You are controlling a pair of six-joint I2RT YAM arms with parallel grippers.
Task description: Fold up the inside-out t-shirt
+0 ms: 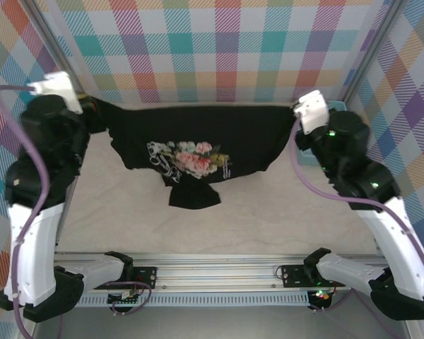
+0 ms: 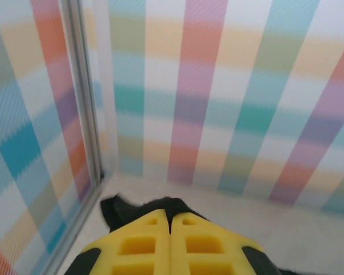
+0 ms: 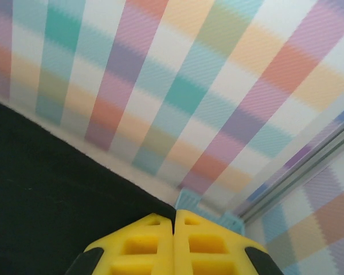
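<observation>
Two raised arms stretch the t-shirt [image 1: 198, 134], left end effector [image 2: 171, 216] and right end effector [image 3: 174, 219] clamping it. The basket [image 3: 189, 201] beside the t-shirt is mostly hidden.

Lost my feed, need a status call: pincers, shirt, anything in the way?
Left pincer shut on black t-shirt. Right pincer shut on it too. Shirt stretched between them, floral print showing. Light-blue basket close behind right one.

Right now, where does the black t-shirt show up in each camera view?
Top external: t-shirt stretched across the middle, towards the far wall.
Left wrist: t-shirt at the bottom, left of centre.
Right wrist: t-shirt in the lower left.
Shared landmark: plaid back wall.
</observation>
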